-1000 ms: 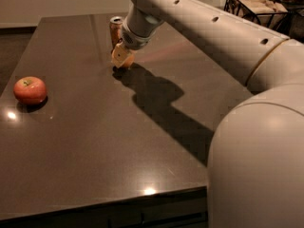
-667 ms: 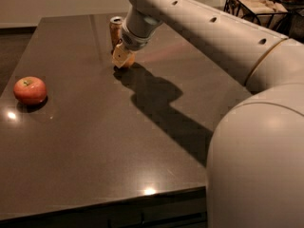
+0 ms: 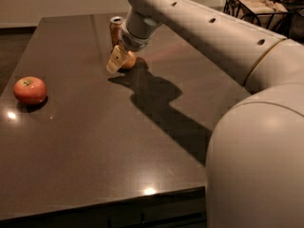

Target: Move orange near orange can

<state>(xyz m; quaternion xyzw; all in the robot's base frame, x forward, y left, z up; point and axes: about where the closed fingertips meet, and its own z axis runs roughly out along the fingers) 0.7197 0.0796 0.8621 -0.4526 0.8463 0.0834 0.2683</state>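
Observation:
The orange (image 3: pixel 130 61) rests on the dark table (image 3: pixel 95 137) at the far middle, just in front of the orange can (image 3: pixel 115 28), which stands upright. My gripper (image 3: pixel 118 61) reaches down from the arm and is right against the orange's left side, hiding part of it. The orange and the can are about a hand's width apart.
A red apple (image 3: pixel 30 90) lies near the table's left edge. The arm (image 3: pixel 204 27) spans from the right foreground to the far middle and casts a shadow on the table. A black wire rack (image 3: pixel 259 6) stands beyond the table at the far right.

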